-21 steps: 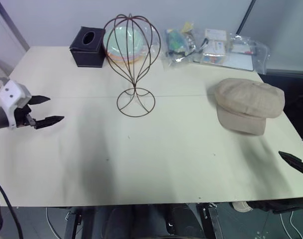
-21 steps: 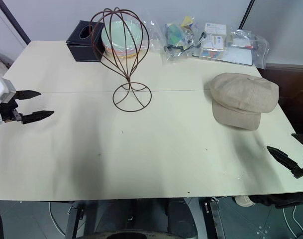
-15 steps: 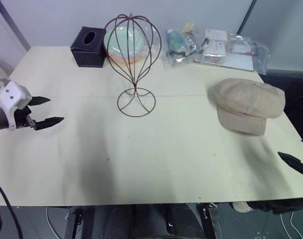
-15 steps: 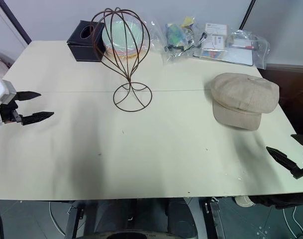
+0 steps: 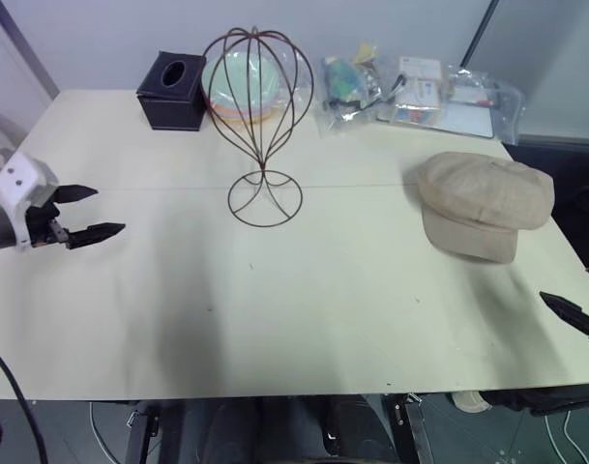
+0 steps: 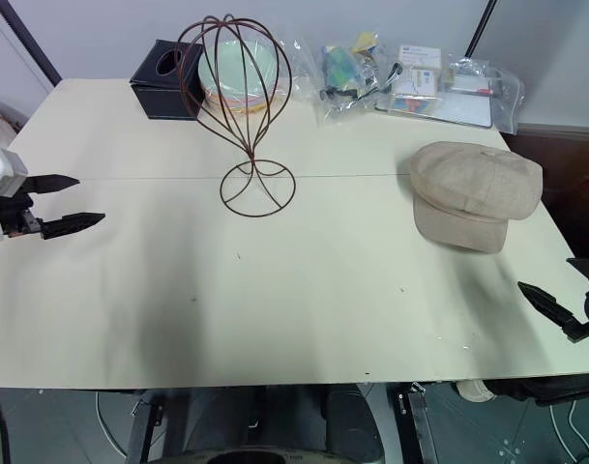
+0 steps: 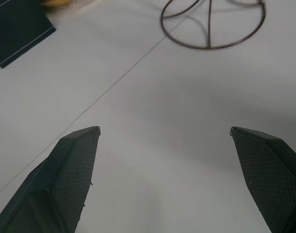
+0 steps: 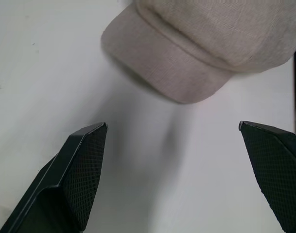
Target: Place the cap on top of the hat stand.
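Both hands, left (image 5: 89,213) and right (image 8: 174,141), gape wide and empty; right faces the cap (image 5: 483,202), ready to take it to the stand (image 5: 259,121).

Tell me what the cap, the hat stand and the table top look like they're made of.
Cap: soft woven fabric, beige and matte; fine weave texture and stitched seams show in the right wrist view.
Hat stand: thin wire, dark brown, probably coated or painted metal; you can see straight through the cage.
Table: smooth, pale cream surface with a dull sheen, likely laminate or painted board; cannot tell which.
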`<state>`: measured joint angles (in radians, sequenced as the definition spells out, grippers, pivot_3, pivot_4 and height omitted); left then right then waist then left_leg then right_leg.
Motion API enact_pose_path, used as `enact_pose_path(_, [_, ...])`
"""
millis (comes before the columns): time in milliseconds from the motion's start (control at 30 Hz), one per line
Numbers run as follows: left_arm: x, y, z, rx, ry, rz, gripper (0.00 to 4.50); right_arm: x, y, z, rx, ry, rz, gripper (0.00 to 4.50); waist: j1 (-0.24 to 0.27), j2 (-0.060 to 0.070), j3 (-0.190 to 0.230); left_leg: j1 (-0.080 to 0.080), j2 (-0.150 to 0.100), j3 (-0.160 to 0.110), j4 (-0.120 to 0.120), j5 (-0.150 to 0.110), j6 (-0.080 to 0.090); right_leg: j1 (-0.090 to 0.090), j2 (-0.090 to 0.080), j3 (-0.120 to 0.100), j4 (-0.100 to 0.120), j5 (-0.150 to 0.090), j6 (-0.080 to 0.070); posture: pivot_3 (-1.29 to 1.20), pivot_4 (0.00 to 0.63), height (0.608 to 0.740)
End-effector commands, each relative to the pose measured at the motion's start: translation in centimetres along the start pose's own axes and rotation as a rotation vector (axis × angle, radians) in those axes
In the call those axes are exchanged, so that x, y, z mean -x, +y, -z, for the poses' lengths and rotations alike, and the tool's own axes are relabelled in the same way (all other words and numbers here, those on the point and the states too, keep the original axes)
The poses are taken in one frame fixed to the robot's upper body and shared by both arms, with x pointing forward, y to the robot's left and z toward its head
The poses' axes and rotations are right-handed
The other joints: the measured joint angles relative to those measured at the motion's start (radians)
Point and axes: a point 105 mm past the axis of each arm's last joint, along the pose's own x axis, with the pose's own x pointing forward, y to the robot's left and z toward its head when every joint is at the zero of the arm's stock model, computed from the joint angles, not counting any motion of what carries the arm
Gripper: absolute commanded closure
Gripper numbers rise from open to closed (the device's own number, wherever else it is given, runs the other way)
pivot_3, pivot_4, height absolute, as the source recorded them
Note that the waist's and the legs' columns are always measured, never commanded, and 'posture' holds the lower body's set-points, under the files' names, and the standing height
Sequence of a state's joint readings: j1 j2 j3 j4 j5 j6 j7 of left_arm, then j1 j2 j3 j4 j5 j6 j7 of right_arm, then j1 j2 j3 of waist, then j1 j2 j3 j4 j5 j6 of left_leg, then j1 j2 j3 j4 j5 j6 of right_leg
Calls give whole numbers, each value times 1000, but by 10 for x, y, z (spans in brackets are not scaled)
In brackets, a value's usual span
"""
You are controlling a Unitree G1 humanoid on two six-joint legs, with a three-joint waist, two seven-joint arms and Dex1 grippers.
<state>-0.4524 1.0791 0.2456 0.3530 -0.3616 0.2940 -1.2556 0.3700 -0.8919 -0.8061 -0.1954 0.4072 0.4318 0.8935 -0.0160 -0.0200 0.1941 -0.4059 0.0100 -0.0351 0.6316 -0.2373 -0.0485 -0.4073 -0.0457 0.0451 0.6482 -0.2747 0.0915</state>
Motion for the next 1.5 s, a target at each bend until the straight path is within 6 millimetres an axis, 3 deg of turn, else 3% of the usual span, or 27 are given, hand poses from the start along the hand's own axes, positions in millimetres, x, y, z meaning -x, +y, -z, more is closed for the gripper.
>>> enact_pose_path(33, [-5,-37,-33,23,-115,173,0,-5,-1,-19,143,-6,36,66,-1,0,0,0,0,0,0,0,0,0,0,0,0,0,0,0,150,740])
enact_pose_path(133, [-20,-80,-42,43,-155,316,0,-17,3,-29,251,-10,81,66,-1,1,0,1,2,1,0,0,0,0,0,2,1,0,0,0,150,740])
enact_pose_path(233, [-31,-100,-51,52,-185,354,0,-27,5,-35,333,-10,128,66,-1,0,0,1,1,1,1,0,0,0,1,2,2,0,0,0,150,740])
enact_pose_path(367, [-43,-129,-70,85,-249,460,0,-45,10,-36,572,40,208,66,1,0,0,1,0,1,1,0,0,0,1,3,2,0,0,0,150,740])
enact_pose_path(567, [-58,-138,-78,76,-262,492,0,-72,37,-28,724,48,206,66,0,0,-1,2,-1,1,2,0,0,0,1,3,3,0,0,0,150,740])
enact_pose_path(700, [-64,-139,-86,62,-283,504,0,-95,51,-12,808,77,223,66,-2,-1,-1,2,-1,1,2,0,0,0,1,3,3,0,0,0,150,740])
enact_pose_path(1000, [-65,-136,-98,45,-310,502,0,-129,27,3,989,161,409,66,-2,-2,-2,3,-2,2,3,0,0,1,1,4,4,0,0,0,150,740])
enact_pose_path(1167, [-66,-135,-101,41,-316,503,0,-143,31,8,984,156,402,66,-3,-5,-4,3,-2,2,6,0,0,3,1,4,4,0,0,0,150,740])
enact_pose_path(1267, [-66,-134,-101,37,-314,498,0,-148,37,7,968,137,384,877,-4,-7,-5,4,-2,1,6,0,0,4,1,4,4,1,0,0,150,740])
enact_pose_path(1500, [-64,-131,-105,45,-327,487,0,-152,41,2,959,119,373,4394,-7,-9,-6,6,-1,2,6,0,0,5,2,4,4,1,0,0,150,740])
